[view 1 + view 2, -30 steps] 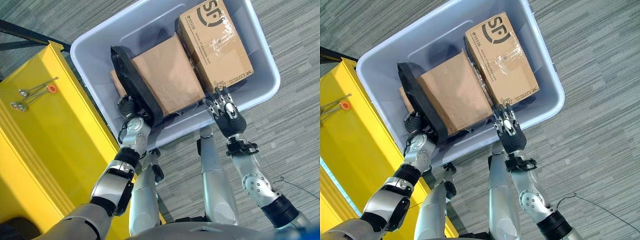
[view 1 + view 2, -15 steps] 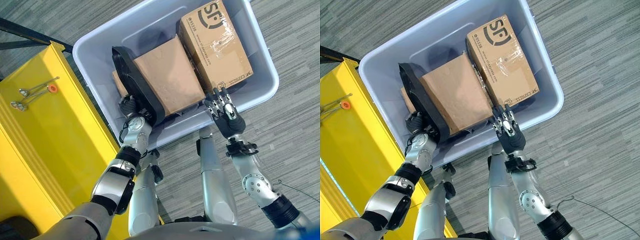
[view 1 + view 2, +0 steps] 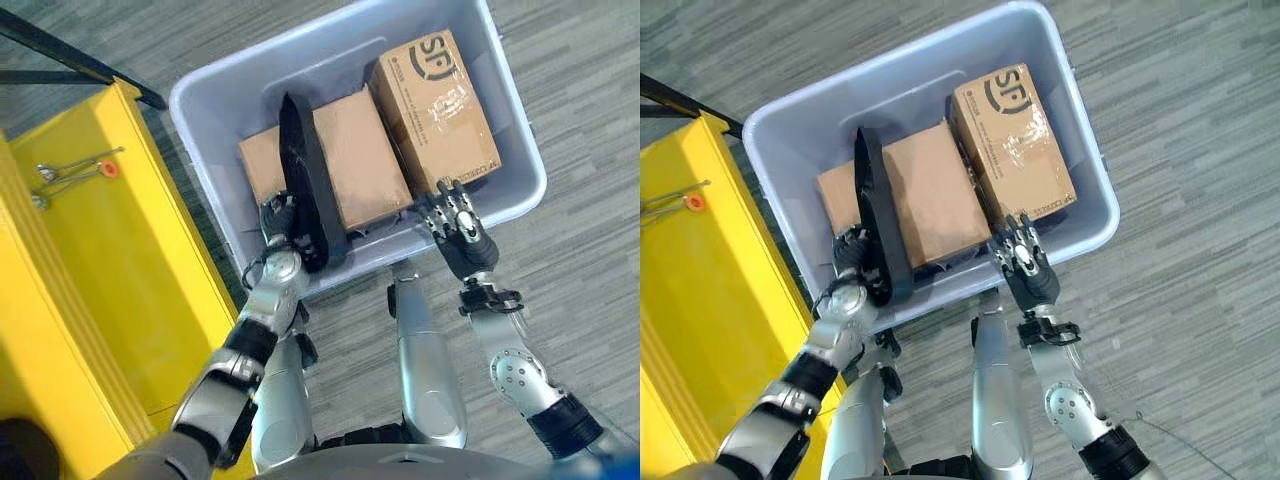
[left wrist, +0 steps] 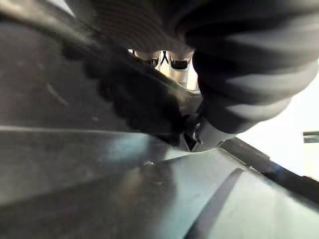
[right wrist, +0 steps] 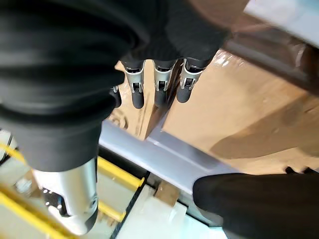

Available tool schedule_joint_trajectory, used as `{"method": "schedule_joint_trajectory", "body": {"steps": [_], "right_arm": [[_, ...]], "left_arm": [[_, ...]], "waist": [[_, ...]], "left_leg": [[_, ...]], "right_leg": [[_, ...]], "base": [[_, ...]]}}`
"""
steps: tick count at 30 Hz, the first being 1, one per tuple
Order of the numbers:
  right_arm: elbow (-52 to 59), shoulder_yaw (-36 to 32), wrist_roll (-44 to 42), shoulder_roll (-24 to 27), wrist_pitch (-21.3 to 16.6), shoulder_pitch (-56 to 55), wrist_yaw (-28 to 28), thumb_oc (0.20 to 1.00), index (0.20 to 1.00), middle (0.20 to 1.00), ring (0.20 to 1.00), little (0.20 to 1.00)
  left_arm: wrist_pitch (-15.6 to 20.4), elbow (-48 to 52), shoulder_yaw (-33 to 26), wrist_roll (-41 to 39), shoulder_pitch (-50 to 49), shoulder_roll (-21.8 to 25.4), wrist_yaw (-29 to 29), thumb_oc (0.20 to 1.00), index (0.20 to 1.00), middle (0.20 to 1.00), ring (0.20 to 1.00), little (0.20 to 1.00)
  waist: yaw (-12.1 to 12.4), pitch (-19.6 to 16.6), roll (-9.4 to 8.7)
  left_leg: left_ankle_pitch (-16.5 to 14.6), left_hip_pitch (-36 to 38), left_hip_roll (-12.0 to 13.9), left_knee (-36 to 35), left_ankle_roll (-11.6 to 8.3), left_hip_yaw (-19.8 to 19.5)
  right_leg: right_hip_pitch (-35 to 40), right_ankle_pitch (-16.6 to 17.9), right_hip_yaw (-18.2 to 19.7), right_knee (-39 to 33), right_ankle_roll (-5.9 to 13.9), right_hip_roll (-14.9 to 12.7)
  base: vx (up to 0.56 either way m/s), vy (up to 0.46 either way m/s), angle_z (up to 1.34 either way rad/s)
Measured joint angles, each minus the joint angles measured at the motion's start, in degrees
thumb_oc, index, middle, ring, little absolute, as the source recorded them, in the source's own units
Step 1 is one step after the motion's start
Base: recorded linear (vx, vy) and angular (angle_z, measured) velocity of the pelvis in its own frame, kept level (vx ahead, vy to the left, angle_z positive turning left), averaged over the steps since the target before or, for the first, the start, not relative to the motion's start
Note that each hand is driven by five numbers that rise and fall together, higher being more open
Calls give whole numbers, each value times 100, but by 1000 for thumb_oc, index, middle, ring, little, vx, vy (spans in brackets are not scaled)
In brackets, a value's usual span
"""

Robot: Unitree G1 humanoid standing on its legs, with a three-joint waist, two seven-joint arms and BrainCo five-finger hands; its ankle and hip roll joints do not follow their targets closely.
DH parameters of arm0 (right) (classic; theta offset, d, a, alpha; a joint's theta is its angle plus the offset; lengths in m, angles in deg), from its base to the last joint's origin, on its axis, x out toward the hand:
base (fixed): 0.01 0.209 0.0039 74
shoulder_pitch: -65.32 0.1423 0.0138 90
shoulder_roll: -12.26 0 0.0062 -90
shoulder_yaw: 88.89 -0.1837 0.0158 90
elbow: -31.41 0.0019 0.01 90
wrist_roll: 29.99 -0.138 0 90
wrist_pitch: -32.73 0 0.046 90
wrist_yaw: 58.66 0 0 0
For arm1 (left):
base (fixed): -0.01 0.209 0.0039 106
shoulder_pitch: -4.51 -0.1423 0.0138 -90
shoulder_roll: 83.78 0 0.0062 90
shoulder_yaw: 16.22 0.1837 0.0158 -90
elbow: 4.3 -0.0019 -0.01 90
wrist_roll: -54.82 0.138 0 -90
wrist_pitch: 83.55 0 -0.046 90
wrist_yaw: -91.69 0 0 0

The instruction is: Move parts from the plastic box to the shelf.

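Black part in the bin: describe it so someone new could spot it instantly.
Find the grey plastic box on the carpet beside the yellow shelf. Inside lie two cardboard boxes; the black part stands on edge across the plain one, its near end at the left robot hand. It alone is black, long and narrow.

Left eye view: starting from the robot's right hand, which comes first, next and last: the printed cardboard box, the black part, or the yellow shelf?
From the right hand:
1. Printed cardboard box, just beyond its fingertips.
2. Black part, across the plastic box, at the left hand.
3. Yellow shelf, far left, outside it.

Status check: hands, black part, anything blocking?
Left hand gripping black part, tipped up on edge in plastic box. Right hand open at the near rim. Two cardboard boxes beside the part.
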Motion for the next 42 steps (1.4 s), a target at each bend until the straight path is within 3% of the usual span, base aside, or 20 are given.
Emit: {"method": "schedule_joint_trajectory", "body": {"steps": [8, 15, 20, 27, 30, 36, 41, 42], "right_arm": [[49, -507, 205, 213, 166, -468, 249, 1000, 1000, 1000, 1000, 1000], [92, -728, 302, 208, 368, -582, 469, 1000, 1000, 1000, 1000, 1000], [154, -1008, 308, 191, 506, -629, 548, 1000, 1000, 1000, 1000, 1000], [143, -1089, 353, 84, 744, -737, 716, 1000, 1000, 1000, 1000, 1000], [63, -1105, 530, -15, 837, -902, 733, 1000, 1000, 1000, 1000, 1000], [-152, -1070, 530, -130, 992, -945, 814, 1000, 1000, 1000, 1000, 1000], [-302, -816, 533, -8, 1105, -622, 824, 1000, 1000, 1000, 1000, 1000], [-314, -774, 533, -19, 1110, -515, 828, 1000, 1000, 1000, 1000, 1000]], "left_arm": [[61, 1229, -526, 648, -942, 594, -385, 200, 200, 200, 200, 200], [105, 2100, -614, 1089, -1163, 710, -887, 200, 200, 200, 200, 200], [170, 2698, -899, 1356, -1459, 1159, -1429, 200, 200, 200, 200, 200], [168, 2920, -1143, 1360, -2291, 1249, -2063, 200, 200, 200, 200, 200], [180, 2930, -1208, 1329, -2832, 1261, -2337, 200, 200, 200, 200, 200], [177, 3075, -1295, 1300, -3452, 1274, -2681, 200, 200, 200, 200, 200], [192, 3108, -1444, 989, -3836, 1082, -2714, 200, 200, 200, 200, 200], [186, 3110, -1453, 901, -3963, 1065, -2764, 200, 200, 200, 200, 200]], "waist": [[310, 12, 30], [305, 39, 50], [317, -20, 63], [520, -687, 122], [639, -1291, 127], [802, -1938, 84], [1085, -2130, 70], [1286, -2121, 161]], "left_leg": [[16, 678, 93, -97, 26, -314], [79, 1268, 145, -328, 0, -452], [105, 1666, 184, -507, -39, -587], [94, 2087, 255, -704, -90, -628], [62, 2337, 311, -844, -118, -657], [54, 2711, 441, -997, -107, -820], [34, 2536, 709, -750, -98, -1115], [60, 2449, 758, -777, -28, -1257]], "right_leg": [[1195, 174, -413, -644, -5, -9], [2108, 373, -693, -1244, 5, 10], [2641, 449, -852, -1545, -16, 58], [3103, 411, -1001, -1684, -16, 126], [3351, 299, -1069, -1739, -18, 182], [3793, 100, -1271, -1770, -19, 281], [3759, -150, -1555, -1411, -176, 440], [3769, -224, -1673, -1280, -240, 523]], "base": [[10, 2, 18], [30, 10, 12], [57, 1, 10], [72, -31, 6], [59, -71, 10], [29, -110, 15], [-57, -203, 29], [-217, -225, 41]]}}
